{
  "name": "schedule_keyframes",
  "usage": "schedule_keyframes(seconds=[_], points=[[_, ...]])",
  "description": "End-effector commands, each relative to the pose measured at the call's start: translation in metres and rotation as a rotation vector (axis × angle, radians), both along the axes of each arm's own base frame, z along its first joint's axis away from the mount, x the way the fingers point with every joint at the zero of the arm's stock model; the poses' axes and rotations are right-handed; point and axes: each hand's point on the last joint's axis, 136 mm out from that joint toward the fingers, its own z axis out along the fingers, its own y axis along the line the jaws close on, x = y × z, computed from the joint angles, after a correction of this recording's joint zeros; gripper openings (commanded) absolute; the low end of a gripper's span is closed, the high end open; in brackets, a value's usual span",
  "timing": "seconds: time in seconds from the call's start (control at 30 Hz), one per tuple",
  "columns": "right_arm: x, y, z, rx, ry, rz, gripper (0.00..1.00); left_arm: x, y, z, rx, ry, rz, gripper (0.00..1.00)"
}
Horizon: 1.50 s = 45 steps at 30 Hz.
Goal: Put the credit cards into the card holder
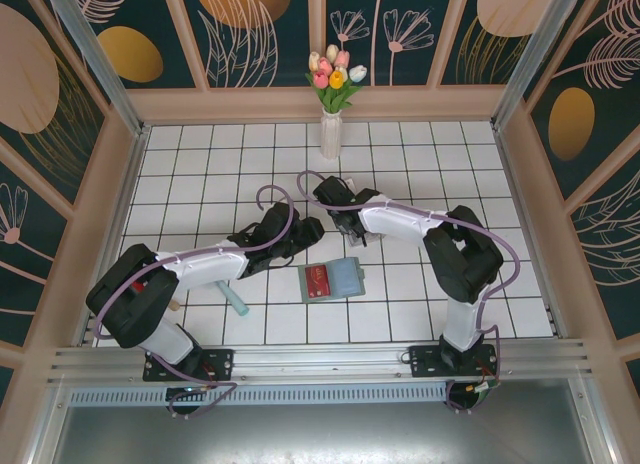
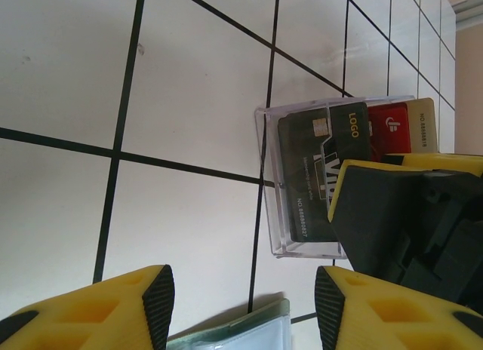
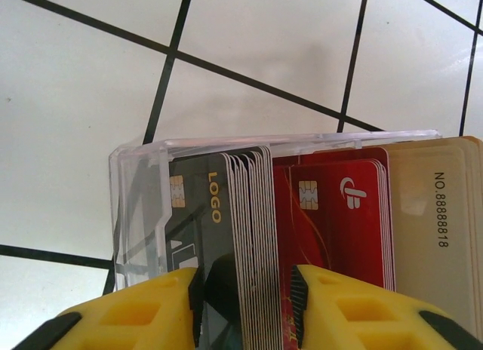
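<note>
Lying nearest: stick (image 1: pixel 238 302), on the tiles beside the left arm; not part of the task.
Holder: holder (image 1: pixel 347 277) lies open and flat between the two arms, on the near side of both grippers.
Holder contents: one red card (image 1: pixel 319 281) on its left half; the right half is bare.
Left gripper: left gripper (image 2: pixel 243 297) has its fingers part open, with only tile between them. In the left wrist view the holder's edge sits just under them and the box lies beyond.
Right gripper: right gripper (image 3: pixel 247 297) hangs over the box (image 3: pixel 136 184), its pads (image 3: pixel 298 297) set one on each side of the dark pack.
Right grip state: cannot tell whether the pads press the pack or merely straddle it.
Cards: these stand on edge in the box in three packs side by side: dark cards (image 3: pixel 204 207), red cards (image 3: pixel 339 214), tan cards (image 3: pixel 430 214).
Card axis: in the right wrist view the long axis runs toward the fingers and the faces turn sideways toward the pads, so the fingers would close across the pack's thickness.
Nearer arm: the right is on the cards; the left is beside the box and closer to the holder.
Direction of carry (judgement): from the box back toward the bases, a short way to the holder.
Risk (judgement): the pads span many cards, so several may lift together.
Far: vase (image 1: pixel 331 134) by the back wall, well apart.
</note>
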Motion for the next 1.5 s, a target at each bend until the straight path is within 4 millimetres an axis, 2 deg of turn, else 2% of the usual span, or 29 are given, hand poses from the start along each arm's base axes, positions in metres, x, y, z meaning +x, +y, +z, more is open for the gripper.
schedule_keyframes(seconds=[0.0,0.2,0.3,0.73,0.9,1.03,1.23,1.47], points=[[0.002,-0.005,0.024,-0.017,-0.041,-0.006,0.36,0.000,-0.001,-0.005,-0.014,0.012,0.001,0.55],[0.002,-0.007,0.026,-0.020,-0.048,-0.009,0.36,-0.001,0.000,-0.008,-0.011,0.019,0.001,0.55],[0.002,-0.007,0.028,-0.016,-0.051,-0.011,0.28,-0.002,0.000,-0.008,-0.012,0.019,0.000,0.55],[0.001,-0.011,0.034,-0.013,-0.065,-0.016,0.27,-0.002,-0.003,-0.010,-0.012,0.028,-0.009,0.55],[-0.002,-0.008,0.026,0.020,-0.026,-0.010,0.26,-0.002,-0.002,-0.011,-0.013,0.031,-0.008,0.55],[-0.003,0.004,0.020,0.084,0.005,0.007,0.35,-0.002,-0.003,-0.010,-0.013,0.029,-0.008,0.55],[-0.001,-0.004,0.000,0.023,0.023,-0.018,0.36,-0.002,-0.003,-0.011,-0.012,0.033,-0.011,0.55],[-0.002,-0.015,-0.012,-0.046,0.020,-0.036,0.36,-0.003,-0.003,-0.011,-0.013,0.034,-0.010,0.55]])
